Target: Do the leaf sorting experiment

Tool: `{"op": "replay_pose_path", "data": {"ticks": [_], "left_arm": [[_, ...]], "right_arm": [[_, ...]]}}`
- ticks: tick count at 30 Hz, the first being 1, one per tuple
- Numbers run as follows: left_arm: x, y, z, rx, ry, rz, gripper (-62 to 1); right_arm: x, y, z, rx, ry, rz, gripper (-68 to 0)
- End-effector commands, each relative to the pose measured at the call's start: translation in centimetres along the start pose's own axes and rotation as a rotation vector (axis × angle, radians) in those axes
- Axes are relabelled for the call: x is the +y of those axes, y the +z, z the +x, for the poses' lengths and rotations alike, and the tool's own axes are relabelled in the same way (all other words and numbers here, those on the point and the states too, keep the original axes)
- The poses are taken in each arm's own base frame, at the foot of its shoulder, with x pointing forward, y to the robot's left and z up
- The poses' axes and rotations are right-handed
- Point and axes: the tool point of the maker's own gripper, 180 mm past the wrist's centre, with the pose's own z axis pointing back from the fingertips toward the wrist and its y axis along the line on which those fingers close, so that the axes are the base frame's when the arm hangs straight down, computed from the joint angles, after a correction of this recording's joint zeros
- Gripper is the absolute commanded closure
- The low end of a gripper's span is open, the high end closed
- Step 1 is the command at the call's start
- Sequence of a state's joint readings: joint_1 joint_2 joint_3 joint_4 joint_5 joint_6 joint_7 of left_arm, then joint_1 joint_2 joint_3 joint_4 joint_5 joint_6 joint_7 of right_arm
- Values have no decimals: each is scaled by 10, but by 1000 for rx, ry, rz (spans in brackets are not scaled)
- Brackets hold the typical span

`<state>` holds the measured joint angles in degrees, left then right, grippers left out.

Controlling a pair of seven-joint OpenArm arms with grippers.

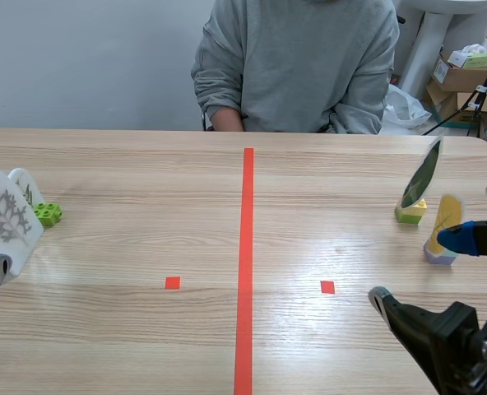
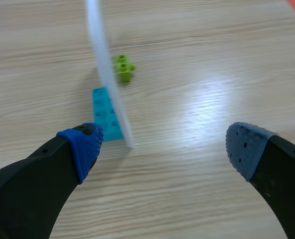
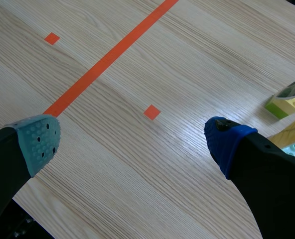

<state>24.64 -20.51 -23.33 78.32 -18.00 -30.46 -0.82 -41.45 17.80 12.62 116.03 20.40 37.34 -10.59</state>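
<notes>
A white card printed with a grey leaf stands at the table's far left, with a smaller leaf card on a green brick behind it. In the left wrist view the white card shows edge-on in a cyan brick, just ahead of my open left gripper near its left finger; the green brick lies beyond. At the right, a dark green leaf card stands on a yellow-green brick and a yellow leaf card on a pale brick. My right gripper is open, empty, beside the yellow card.
A person in a grey sweatshirt sits across the table, one hand partly in sight. Cardboard boxes stand behind the table's far right corner. An orange-red tape line runs down the table's middle, with a small square mark on each side.
</notes>
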Motion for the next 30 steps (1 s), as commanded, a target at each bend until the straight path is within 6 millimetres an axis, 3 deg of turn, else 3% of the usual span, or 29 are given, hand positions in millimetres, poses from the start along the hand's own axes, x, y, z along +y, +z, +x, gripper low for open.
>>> {"op": "replay_pose_path", "data": {"ticks": [1, 9, 16, 22, 30], "left_arm": [[-11, 5, 9, -20, -18, -43, -552], [-81, 30, 41, -49, -100, -290, -572], [-115, 45, 77, -113, -102, -372, -572], [-130, 52, 92, -135, -110, -406, -572], [-130, 52, 90, -126, -111, -407, -572]], "right_arm": [[-3, 0, 5, -20, 7, -2, -591], [-3, 0, 7, -28, 0, -1, -591], [-3, 0, 8, -37, -11, 3, -591], [-2, 0, 9, -40, -14, 4, -591], [-2, 0, 9, -42, -15, 4, -591]]}}
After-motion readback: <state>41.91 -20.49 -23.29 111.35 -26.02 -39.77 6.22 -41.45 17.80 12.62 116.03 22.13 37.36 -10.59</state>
